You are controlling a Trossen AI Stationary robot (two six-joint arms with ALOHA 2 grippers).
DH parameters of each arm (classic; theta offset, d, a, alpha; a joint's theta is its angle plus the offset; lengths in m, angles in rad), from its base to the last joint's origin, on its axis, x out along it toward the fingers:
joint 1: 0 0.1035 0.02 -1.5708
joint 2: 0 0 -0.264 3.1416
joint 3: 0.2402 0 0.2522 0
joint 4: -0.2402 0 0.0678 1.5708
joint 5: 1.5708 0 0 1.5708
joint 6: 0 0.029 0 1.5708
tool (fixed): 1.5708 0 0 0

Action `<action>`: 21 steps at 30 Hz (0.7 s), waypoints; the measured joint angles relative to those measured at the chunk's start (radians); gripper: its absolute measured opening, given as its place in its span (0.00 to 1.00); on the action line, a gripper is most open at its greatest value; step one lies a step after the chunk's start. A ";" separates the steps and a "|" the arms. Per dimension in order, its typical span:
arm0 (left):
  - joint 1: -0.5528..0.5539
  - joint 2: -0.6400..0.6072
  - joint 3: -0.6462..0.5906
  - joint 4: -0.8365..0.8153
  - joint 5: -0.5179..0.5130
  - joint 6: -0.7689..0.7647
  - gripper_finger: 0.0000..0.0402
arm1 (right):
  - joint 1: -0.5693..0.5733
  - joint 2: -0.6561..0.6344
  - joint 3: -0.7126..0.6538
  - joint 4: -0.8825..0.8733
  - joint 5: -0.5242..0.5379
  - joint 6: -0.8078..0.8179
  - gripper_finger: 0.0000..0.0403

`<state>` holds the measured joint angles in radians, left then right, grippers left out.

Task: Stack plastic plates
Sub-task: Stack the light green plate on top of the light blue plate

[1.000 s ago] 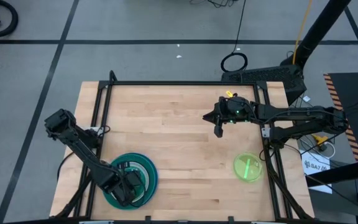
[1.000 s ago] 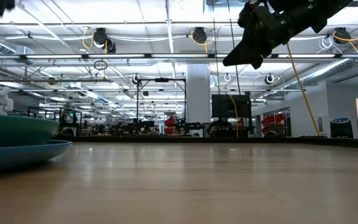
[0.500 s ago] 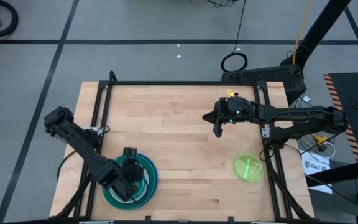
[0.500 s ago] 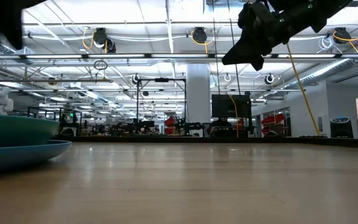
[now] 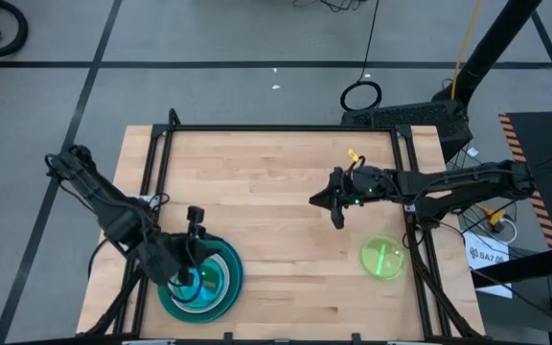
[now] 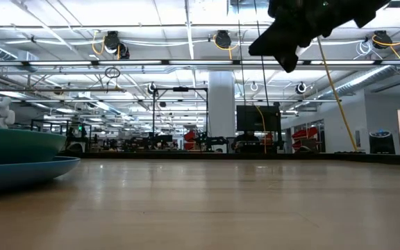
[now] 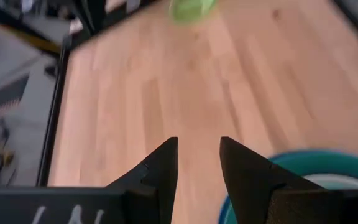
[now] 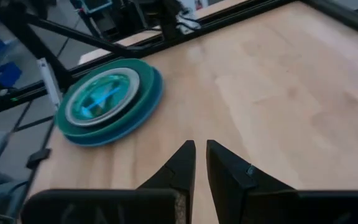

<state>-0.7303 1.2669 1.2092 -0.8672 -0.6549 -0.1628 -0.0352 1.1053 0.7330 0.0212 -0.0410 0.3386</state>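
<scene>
Teal over blue, the stack of plates (image 5: 202, 280) sits near the front left corner of the wooden table (image 5: 276, 182), nested largest at the bottom so each smaller dish rests inside the rim of the one below; a translucent cyan plate (image 8: 99, 98) shows on top in the right wrist view. One lime green plate (image 5: 382, 258) lies alone near the front right edge, well apart from the stack, so it looks to be the piece not yet added.

Just beside the stack's rim, on its left and far side, the left gripper (image 5: 195, 241) hangs with its fingers (image 7: 160, 168) parted by a narrow gap and nothing between them. That empty, lifted pose suggests it is clear of the pile rather than gripping it.

Above the middle right of the table, the right gripper (image 5: 336, 203) hovers off the wood with its fingers (image 8: 182, 165) drawn almost together, holding nothing. It stands between the stack and the green plate, nearer the latter, which is probably why that arm would take it.
</scene>
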 joint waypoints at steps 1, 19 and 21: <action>0.006 -0.016 -0.018 0.050 0.012 0.040 0.32 | 0.021 0.000 0.000 -0.001 0.015 0.014 0.08; 0.333 -0.110 -0.400 0.597 0.351 0.438 0.32 | 0.345 0.048 0.001 -0.022 0.207 0.416 0.08; 0.374 -0.152 -0.417 0.601 0.357 0.440 0.32 | 0.369 0.072 0.002 -0.023 0.205 0.453 0.08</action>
<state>-0.3562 1.1152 0.7924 -0.2661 -0.2981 0.2770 0.3339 1.1773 0.7354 -0.0022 0.1641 0.7916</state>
